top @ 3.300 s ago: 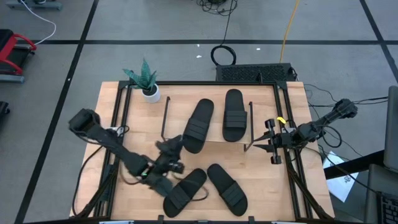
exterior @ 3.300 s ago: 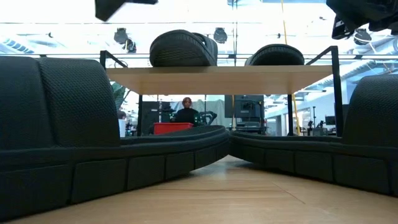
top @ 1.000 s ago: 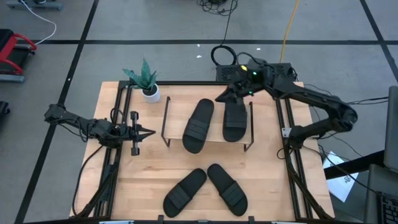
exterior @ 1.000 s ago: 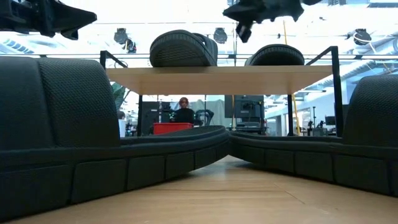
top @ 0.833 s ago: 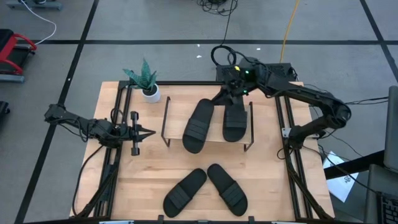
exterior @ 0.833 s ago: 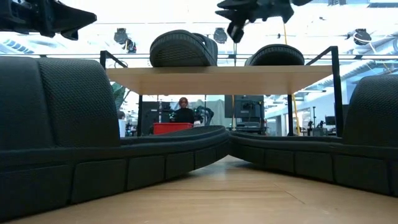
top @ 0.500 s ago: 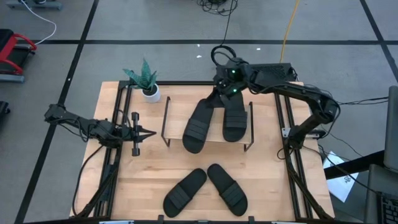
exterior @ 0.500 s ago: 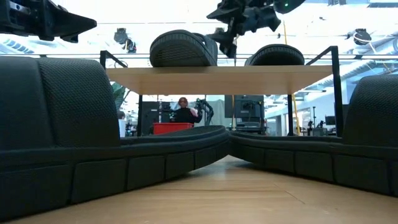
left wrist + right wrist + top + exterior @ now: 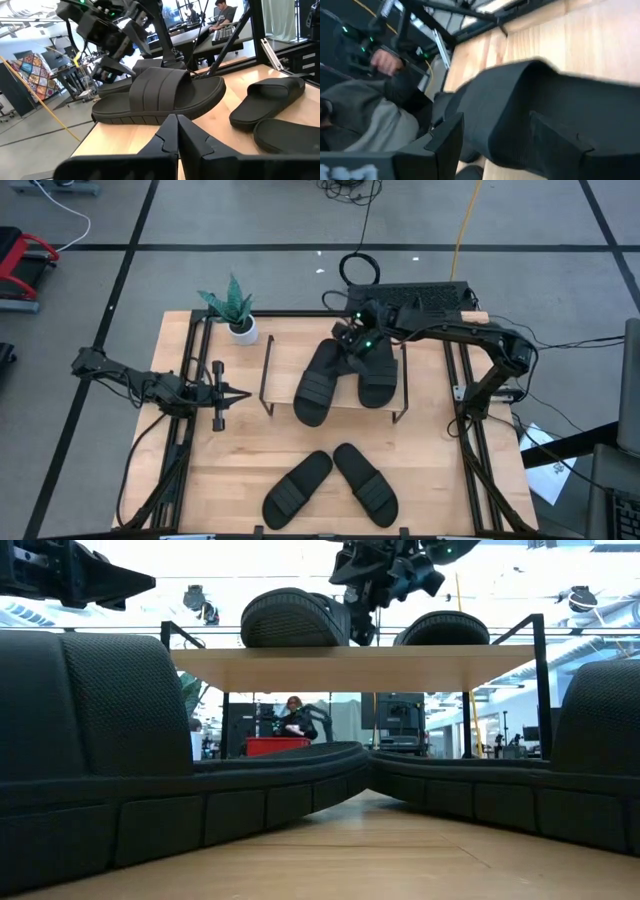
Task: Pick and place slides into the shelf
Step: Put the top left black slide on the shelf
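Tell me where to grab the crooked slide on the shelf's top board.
Take the crooked slide by its heel end, at the far edge of the shelf, coming down from above. That end is flat and free of the strap, so fingers can likely straddle its width. The right gripper hangs open there. The neighbouring slide crowds one side.

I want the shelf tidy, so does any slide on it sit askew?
Yes. On the shelf, the left slide lies diagonally, not parallel to the straight right slide. The right end effector is at its far end.
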You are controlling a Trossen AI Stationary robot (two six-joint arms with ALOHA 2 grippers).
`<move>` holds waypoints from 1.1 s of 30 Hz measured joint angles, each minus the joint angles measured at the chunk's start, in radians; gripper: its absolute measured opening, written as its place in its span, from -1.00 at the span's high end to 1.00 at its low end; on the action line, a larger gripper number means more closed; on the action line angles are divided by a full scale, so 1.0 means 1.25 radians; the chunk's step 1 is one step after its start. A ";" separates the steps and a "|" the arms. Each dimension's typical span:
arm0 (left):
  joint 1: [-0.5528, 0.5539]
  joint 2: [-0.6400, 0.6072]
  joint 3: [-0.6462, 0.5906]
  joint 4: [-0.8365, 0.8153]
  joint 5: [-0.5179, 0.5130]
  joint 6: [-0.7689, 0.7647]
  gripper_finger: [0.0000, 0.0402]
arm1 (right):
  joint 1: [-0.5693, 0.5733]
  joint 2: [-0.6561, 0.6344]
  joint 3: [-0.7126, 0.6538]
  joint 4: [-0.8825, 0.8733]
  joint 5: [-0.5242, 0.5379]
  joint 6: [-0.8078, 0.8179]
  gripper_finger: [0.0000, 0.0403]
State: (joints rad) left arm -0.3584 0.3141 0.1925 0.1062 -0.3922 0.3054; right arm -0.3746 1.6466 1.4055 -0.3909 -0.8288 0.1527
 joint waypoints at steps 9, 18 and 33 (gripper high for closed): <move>0.000 0.000 0.000 0.000 0.000 -0.002 0.89 | 0.036 0.003 0.000 -0.017 0.051 -0.012 -0.07; 0.000 0.000 0.000 -0.001 0.001 -0.004 0.87 | 0.061 0.040 0.000 0.001 0.063 -0.022 -0.07; 0.000 0.000 0.000 -0.012 0.001 -0.015 0.87 | 0.061 0.042 0.000 0.045 0.038 -0.105 0.90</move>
State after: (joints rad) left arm -0.3584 0.3141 0.1925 0.0914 -0.3906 0.2868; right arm -0.2982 1.6994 1.4055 -0.3346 -0.7809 0.0210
